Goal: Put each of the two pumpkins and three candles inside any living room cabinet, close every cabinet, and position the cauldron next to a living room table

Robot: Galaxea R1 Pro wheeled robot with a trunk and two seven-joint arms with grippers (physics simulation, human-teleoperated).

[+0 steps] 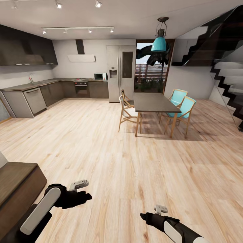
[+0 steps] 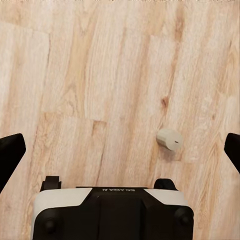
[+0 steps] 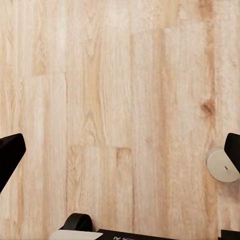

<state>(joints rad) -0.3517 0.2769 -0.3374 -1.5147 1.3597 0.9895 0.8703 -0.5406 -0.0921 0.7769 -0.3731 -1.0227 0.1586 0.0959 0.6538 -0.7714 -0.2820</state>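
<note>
Your left gripper (image 2: pixel 120 150) and right gripper (image 3: pixel 120 150) hang over pale wooden plank floor (image 1: pixel 111 162), jaws spread wide, holding nothing.

A dining table (image 1: pixel 152 102) with wooden chairs (image 1: pixel 128 113) stands beyond bare plank floor (image 1: pixel 111 152).

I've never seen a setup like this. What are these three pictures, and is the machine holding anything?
They come from one wheeled robot with two arms, rendered in a simulator. The big picture is from its head camera, looking down over a wood floor toward a dining table with chairs and a kitchen behind. The left gripper and right gripper show at the bottom. The other two pictures come from cameras on each wrist, looking along the fingers at the floor below. Both sets of fingers are spread wide with nothing between them, so nothing is held. A brown cabinet edges in at the left.
</note>
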